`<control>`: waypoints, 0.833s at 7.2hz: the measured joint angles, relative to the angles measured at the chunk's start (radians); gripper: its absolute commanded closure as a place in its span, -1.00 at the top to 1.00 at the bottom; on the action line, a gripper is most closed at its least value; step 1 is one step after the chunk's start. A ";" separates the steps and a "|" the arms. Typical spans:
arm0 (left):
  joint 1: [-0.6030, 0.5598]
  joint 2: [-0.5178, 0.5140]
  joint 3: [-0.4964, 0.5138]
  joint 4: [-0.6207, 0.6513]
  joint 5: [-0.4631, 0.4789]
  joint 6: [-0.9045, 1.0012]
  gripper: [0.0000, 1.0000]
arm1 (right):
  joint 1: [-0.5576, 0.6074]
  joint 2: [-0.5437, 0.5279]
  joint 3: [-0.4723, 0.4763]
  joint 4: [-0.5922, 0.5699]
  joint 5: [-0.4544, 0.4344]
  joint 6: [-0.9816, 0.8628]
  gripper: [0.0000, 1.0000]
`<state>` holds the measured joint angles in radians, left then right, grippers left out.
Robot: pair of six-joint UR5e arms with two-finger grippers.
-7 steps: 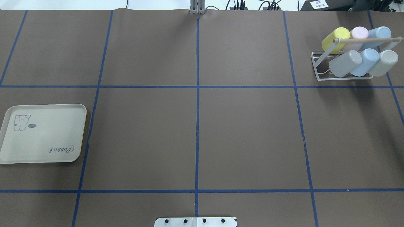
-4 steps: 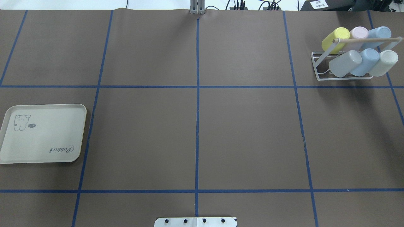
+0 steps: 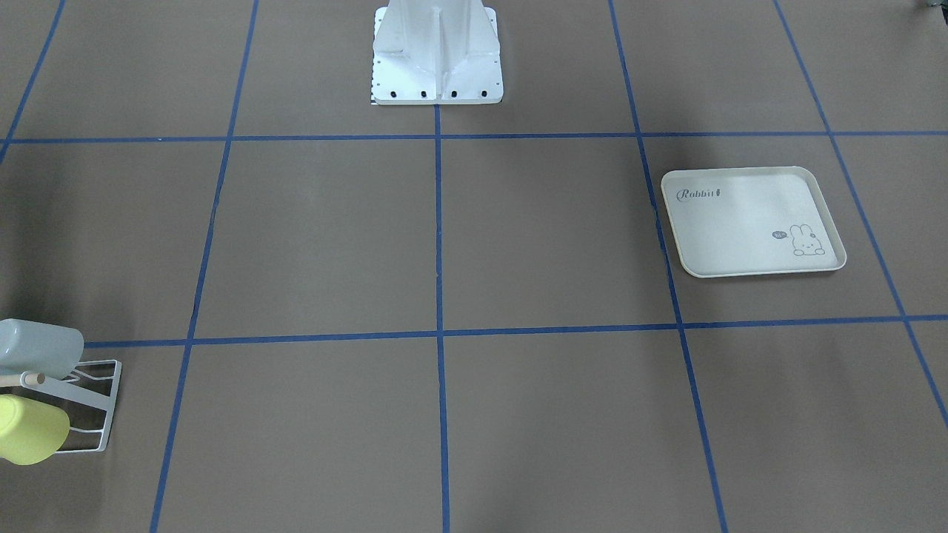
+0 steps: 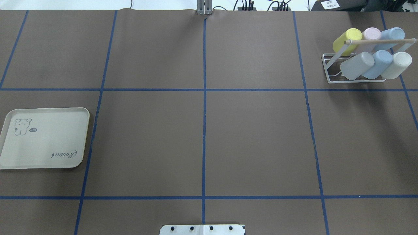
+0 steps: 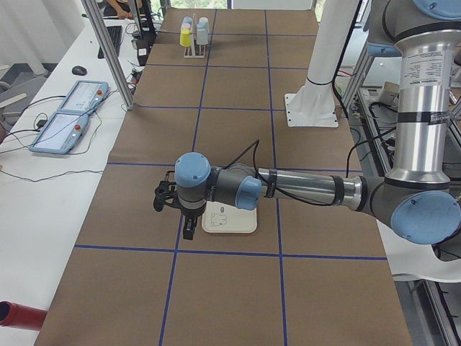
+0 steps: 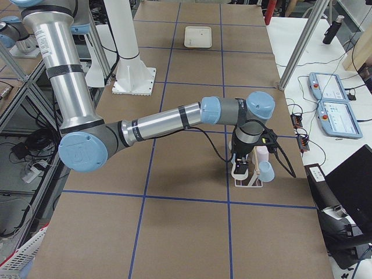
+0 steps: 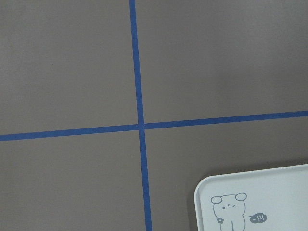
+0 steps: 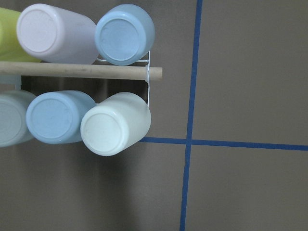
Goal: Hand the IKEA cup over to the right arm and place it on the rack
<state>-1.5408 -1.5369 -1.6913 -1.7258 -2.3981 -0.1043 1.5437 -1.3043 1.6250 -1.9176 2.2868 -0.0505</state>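
IKEA cups [image 4: 356, 65], six, on one rack [image 4: 378, 41]; one tray [image 4: 42, 147] well apart

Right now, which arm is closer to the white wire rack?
Right. The right gripper hangs over the wire rack; the left gripper is far off, beside the cream rabbit tray.

- The rack [image 3: 112, 403] is cut off by the front-facing view's left edge
- The tray [image 7: 279, 192] runs past the left wrist view's corner
- The left gripper [image 5: 189, 232] is too small to read its jaws

Brown tabletop [image 4: 147, 137], blue tape grid [image 4: 204, 130]
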 measured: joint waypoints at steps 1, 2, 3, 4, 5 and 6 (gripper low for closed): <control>0.000 0.003 -0.005 -0.001 -0.001 0.000 1.00 | -0.001 0.002 0.004 0.000 0.003 0.000 0.99; 0.001 0.002 -0.008 -0.002 -0.001 0.000 1.00 | -0.002 0.009 0.006 -0.002 0.013 0.000 0.99; 0.001 -0.001 -0.008 -0.002 -0.001 0.000 1.00 | -0.003 0.014 0.006 -0.003 0.025 0.000 0.99; 0.002 -0.005 -0.008 -0.001 -0.011 0.000 1.00 | -0.003 0.018 0.009 -0.004 0.034 -0.001 0.99; 0.004 -0.011 -0.009 0.004 -0.040 0.000 1.00 | -0.003 0.018 0.013 -0.002 0.038 -0.003 0.99; 0.007 -0.022 -0.012 0.018 -0.068 -0.001 1.00 | -0.004 0.012 0.017 0.000 0.038 -0.004 0.99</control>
<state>-1.5338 -1.5585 -1.7029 -1.7076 -2.4666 -0.1053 1.5402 -1.2918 1.6423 -1.9178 2.3249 -0.0544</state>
